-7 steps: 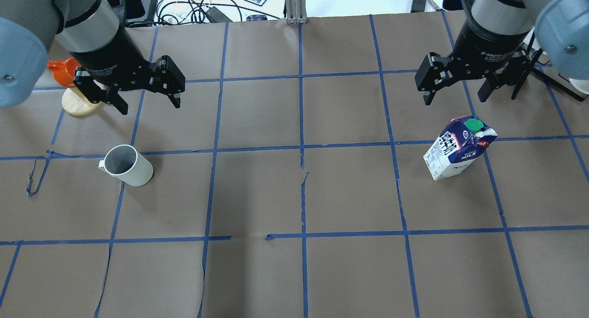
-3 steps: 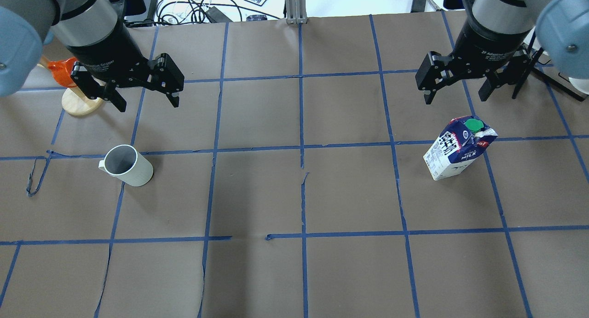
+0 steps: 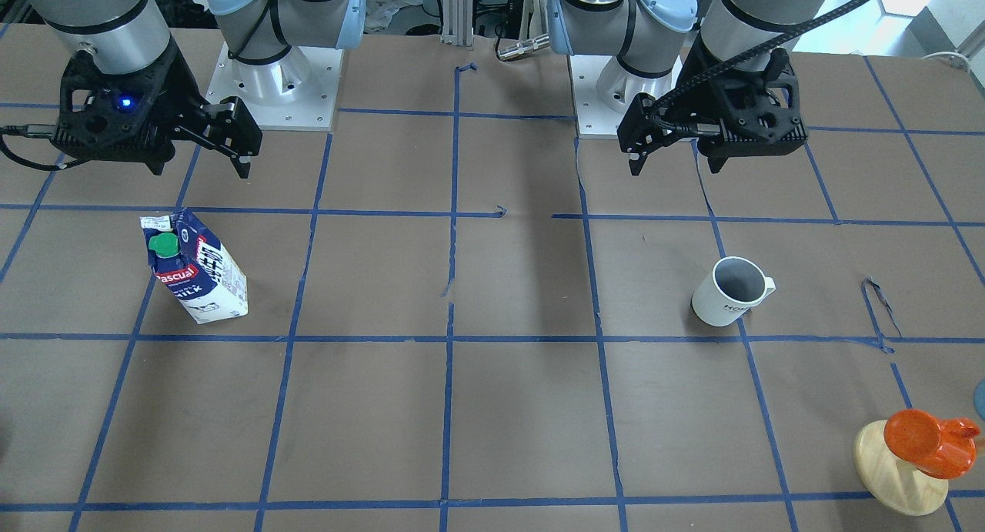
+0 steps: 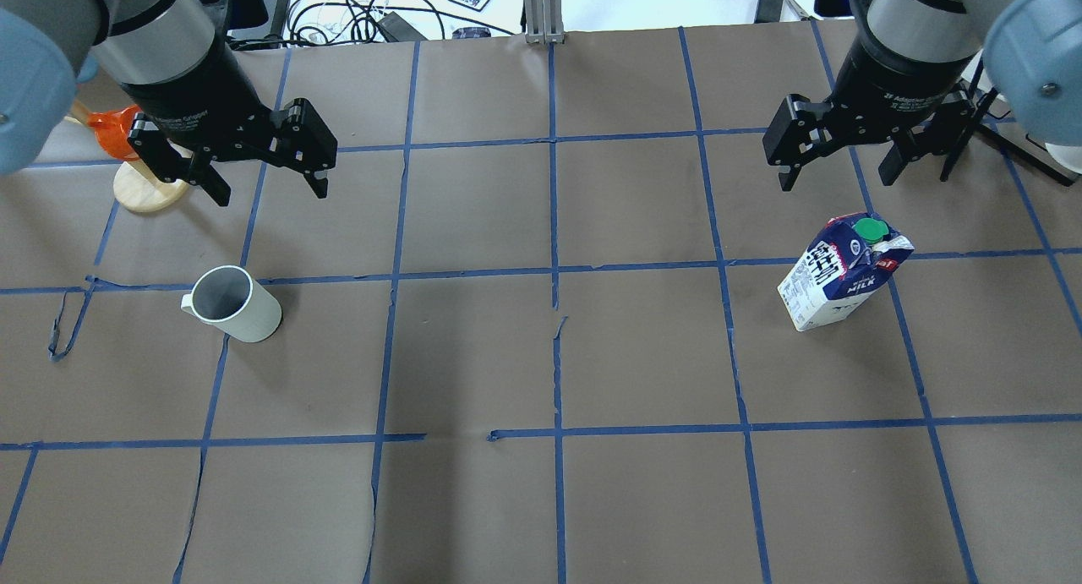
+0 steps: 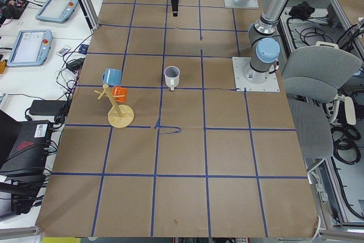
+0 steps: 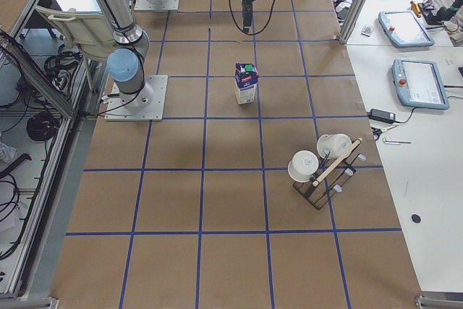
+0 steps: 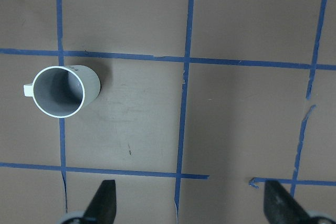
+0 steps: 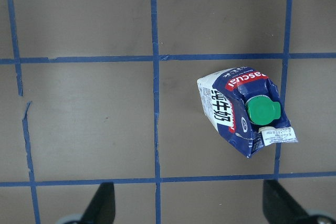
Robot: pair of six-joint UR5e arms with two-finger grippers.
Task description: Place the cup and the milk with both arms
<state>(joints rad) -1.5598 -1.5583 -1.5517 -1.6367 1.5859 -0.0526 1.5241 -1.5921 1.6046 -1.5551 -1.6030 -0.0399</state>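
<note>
Overhead exterior: cup (image 4: 232, 305) seemingly well apart from left claw (image 4: 271, 196)

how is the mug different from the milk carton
The mug is round and open-topped with a handle; the milk carton is boxy, closed by a green cap. The mug is white with a grey inside; the carton is blue and white with a red label. The mug sits on the robot's left, the carton on its right. Both stand upright on the table.
</note>
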